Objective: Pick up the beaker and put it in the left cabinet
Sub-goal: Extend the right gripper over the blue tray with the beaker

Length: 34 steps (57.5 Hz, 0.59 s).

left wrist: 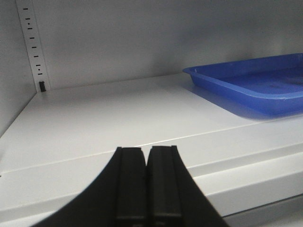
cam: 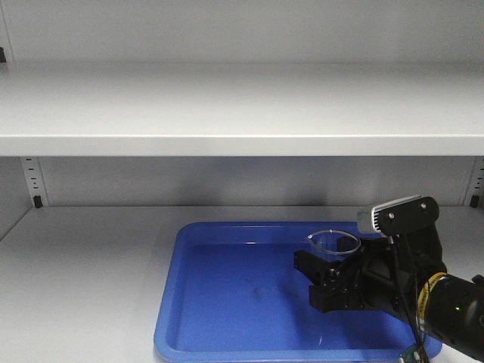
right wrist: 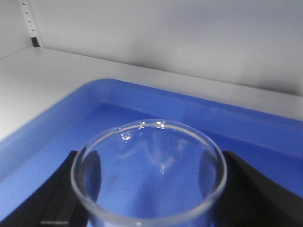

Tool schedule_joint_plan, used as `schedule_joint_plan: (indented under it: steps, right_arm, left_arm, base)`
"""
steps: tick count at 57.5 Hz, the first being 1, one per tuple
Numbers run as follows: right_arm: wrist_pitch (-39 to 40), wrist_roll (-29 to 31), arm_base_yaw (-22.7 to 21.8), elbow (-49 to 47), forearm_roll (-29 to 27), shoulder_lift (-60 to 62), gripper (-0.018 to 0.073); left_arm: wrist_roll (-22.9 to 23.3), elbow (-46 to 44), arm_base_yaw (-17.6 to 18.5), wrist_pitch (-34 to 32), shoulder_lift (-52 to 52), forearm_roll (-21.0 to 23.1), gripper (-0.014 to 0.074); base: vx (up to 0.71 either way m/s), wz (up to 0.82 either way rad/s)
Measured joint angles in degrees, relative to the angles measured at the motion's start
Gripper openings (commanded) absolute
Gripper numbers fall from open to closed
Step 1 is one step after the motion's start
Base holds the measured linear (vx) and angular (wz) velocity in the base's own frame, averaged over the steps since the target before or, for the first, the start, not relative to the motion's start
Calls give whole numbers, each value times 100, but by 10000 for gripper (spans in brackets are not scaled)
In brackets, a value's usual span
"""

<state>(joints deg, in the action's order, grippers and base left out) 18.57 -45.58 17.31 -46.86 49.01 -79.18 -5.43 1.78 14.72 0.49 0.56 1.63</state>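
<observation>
While the right black gripper (cam: 327, 274) clasps the small clear glass beaker (cam: 333, 243) over the blue plastic tray's (cam: 227, 302) right side on the pale grey cabinet (cam: 83, 265) shelf, slick glass could slip; the left gripper (left wrist: 147, 189) rests closed, empty.

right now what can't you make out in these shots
- Beaker base: in the front view the right gripper covers it; the right wrist view cuts it off at the bottom edge, so contact with the blue tray is unclear.
- Beaker graduation marks: not legible in any view.
- Tray's right part: cut off by the edge of the left wrist view.
- Left gripper: only its shut fingers show there; it is absent from the front view.
- Cabinet shelf front edge: outside the front view.
</observation>
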Motion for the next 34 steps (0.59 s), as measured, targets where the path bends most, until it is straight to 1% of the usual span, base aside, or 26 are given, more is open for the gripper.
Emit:
schedule_joint_plan:
  steps: [5,8,12,20,26,31,34]
  right_arm:
    - [589,330,-239,0,-118,-348,-2]
    - [911,643,-336,0,-266,-548,-1]
    - [1306,1104,-408,0,-562,-813,0]
    - [1745,1902,-434,0,-1250,-1189,20]
    - [1819,2138,-434,0,-1527,-1319,60]
    - [1830,2207,-434,0,-1596,-1349,104]
    - [1837,2234,-434,0,-1615,-1349,147]
  left_arm:
    - [0,0,0,0,0,0,1]
    - [0,0,0,0,0,0,1]
    - [0,0,0,0,0,0,1]
    - [0,0,0,0,0,0,1]
    - [0,0,0,0,0,0,1]
    - [0,0,0,0,0,0,1]
    - [0,0,0,0,0,0,1]
  base:
    - [0,0]
    - [0,0]
    - [0,0]
    - [0,0]
    - [0,0]
    - [0,0]
    - [0,0]
